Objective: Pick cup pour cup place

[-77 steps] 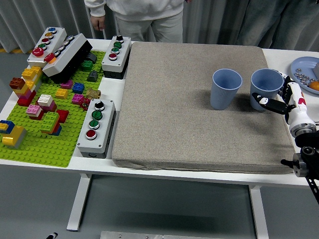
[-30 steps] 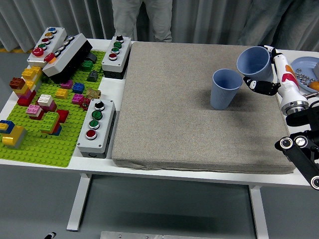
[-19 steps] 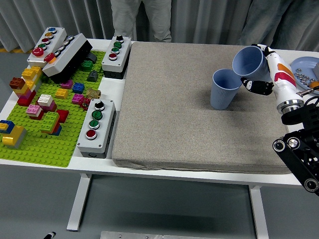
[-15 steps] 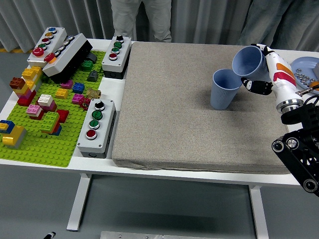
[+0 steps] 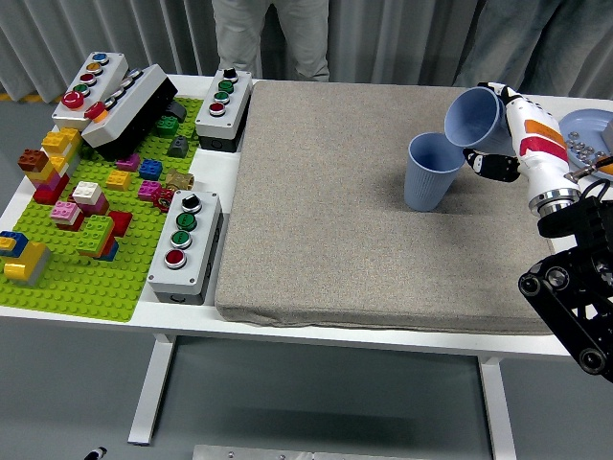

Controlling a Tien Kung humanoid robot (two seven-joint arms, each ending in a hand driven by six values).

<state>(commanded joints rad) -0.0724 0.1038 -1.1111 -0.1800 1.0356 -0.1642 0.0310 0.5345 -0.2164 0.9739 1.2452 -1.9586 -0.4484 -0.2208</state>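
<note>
Held cup (image 5: pixel 473 116) in right hand (image 5: pixel 508 134), tilted over standing cup (image 5: pixel 432 172).

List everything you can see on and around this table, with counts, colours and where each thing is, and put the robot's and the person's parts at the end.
Mat: one, grey-brown, covers the table's middle and right.
Standing cup: one, blue, upright on the mat's far right part.
Held cup: one, blue, tilted above the standing cup.
Button boxes: four, grey and black, coloured buttons; one at the mat's near left, one at the mat's far left corner, two at the table's far left.
Baseplate: one, green, left side.
Bricks: many, mixed colours, on the baseplate.
Plate: one, blue, far right edge, with small items on it.
Table: one, white.
Right hand: white and black, shut on the held cup.
Person: legs, light trousers, far side.
</note>
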